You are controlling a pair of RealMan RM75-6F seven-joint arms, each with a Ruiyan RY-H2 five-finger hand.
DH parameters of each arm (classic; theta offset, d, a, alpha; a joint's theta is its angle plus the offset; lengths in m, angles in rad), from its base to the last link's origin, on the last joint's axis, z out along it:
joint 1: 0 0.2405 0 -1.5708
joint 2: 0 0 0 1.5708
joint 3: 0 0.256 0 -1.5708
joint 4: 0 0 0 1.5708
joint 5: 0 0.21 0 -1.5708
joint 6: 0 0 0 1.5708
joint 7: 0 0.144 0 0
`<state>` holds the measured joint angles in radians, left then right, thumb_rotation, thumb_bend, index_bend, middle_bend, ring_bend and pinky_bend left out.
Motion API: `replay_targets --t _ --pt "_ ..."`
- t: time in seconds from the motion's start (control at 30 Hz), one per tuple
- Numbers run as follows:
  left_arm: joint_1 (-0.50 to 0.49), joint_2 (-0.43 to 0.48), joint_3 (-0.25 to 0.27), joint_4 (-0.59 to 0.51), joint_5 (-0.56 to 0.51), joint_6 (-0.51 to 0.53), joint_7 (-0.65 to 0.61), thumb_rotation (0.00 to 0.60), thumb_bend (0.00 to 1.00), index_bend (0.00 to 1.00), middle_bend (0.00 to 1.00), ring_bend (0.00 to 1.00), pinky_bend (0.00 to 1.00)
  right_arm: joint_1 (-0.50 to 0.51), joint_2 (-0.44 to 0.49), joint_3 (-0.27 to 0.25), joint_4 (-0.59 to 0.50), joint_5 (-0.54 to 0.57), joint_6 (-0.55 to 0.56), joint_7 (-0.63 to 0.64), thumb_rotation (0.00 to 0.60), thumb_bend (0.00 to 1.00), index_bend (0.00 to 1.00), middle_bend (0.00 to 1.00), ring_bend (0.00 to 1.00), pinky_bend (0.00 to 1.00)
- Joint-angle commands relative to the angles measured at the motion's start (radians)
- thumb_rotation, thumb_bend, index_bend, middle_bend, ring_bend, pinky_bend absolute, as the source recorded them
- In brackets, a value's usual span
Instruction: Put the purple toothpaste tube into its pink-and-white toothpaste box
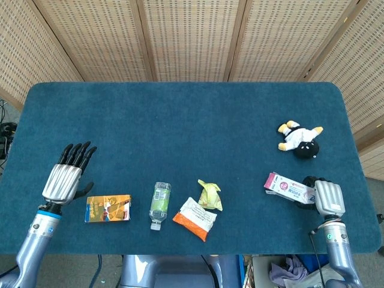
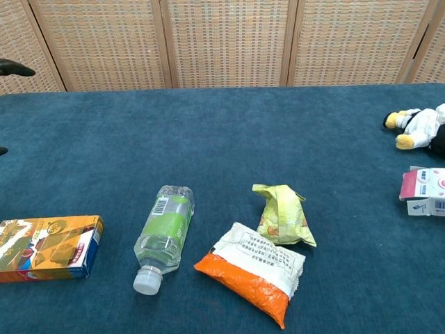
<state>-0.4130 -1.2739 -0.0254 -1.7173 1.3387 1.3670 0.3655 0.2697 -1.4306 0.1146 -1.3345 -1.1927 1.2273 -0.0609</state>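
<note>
Pink-and-white toothpaste box (image 1: 290,189), flat in right robot hand (image 1: 327,197)

The table (image 1: 192,120) is covered in deep teal cloth. On it lie a pink-and-white toothpaste box (image 1: 289,189), a clear bottle (image 1: 159,204) with a green label, an orange-and-white packet (image 1: 195,218), a yellow-green wrapper (image 1: 210,195), an orange carton (image 1: 108,208) and a black, white and yellow plush toy (image 1: 299,139).

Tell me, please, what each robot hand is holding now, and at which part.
The right robot hand holds the pink-and-white toothpaste box by its white end. The left robot hand holds nothing.
</note>
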Motion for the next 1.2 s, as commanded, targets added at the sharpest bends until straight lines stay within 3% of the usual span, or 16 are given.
replay_targets --t 0.03,0.1,0.17,0.23,0.3,0.37,0.6,1.2 --pt "0.032 -0.025 0.014 0.022 0.031 0.041 -0.028 0.600 0.31 0.01 0.00 0.00 0.00 -0.009 -0.011 -0.002 0.010 0.004 -0.002 0.005 0.600 0.00 0.61 0.50 0.43 0.45" --pt "0.050 -0.029 0.016 0.031 0.048 0.063 -0.045 0.600 0.31 0.01 0.00 0.00 0.00 -0.014 -0.017 -0.004 0.010 0.002 -0.002 0.011 0.600 0.00 0.58 0.45 0.40 0.39" --pt "0.062 -0.028 0.017 0.040 0.056 0.074 -0.058 0.600 0.31 0.01 0.00 0.00 0.00 -0.015 -0.015 -0.011 0.003 0.000 -0.023 0.025 0.600 0.00 0.49 0.33 0.29 0.26" --pt "0.068 -0.026 0.015 0.048 0.057 0.072 -0.066 0.600 0.31 0.01 0.00 0.00 0.00 -0.013 -0.006 -0.015 -0.009 0.002 -0.049 0.040 0.600 0.00 0.32 0.17 0.11 0.09" --pt "0.073 -0.024 0.011 0.057 0.057 0.070 -0.074 0.600 0.31 0.01 0.00 0.00 0.00 -0.010 0.007 -0.020 -0.021 0.002 -0.075 0.049 0.600 0.00 0.19 0.05 0.02 0.01" --pt "0.078 -0.023 0.007 0.062 0.057 0.069 -0.087 0.600 0.31 0.00 0.00 0.00 0.00 -0.008 0.013 -0.021 -0.023 -0.002 -0.081 0.042 0.600 0.00 0.11 0.00 0.00 0.00" --pt "0.094 -0.022 0.002 0.075 0.063 0.069 -0.112 0.600 0.31 0.00 0.00 0.00 0.00 -0.017 0.005 -0.012 -0.025 -0.031 -0.028 0.025 0.600 0.00 0.01 0.00 0.00 0.00" --pt "0.252 0.021 0.072 0.076 0.186 0.239 -0.152 0.600 0.31 0.00 0.00 0.00 0.00 -0.126 0.130 -0.064 -0.174 -0.289 0.304 -0.069 0.600 0.00 0.01 0.00 0.00 0.00"
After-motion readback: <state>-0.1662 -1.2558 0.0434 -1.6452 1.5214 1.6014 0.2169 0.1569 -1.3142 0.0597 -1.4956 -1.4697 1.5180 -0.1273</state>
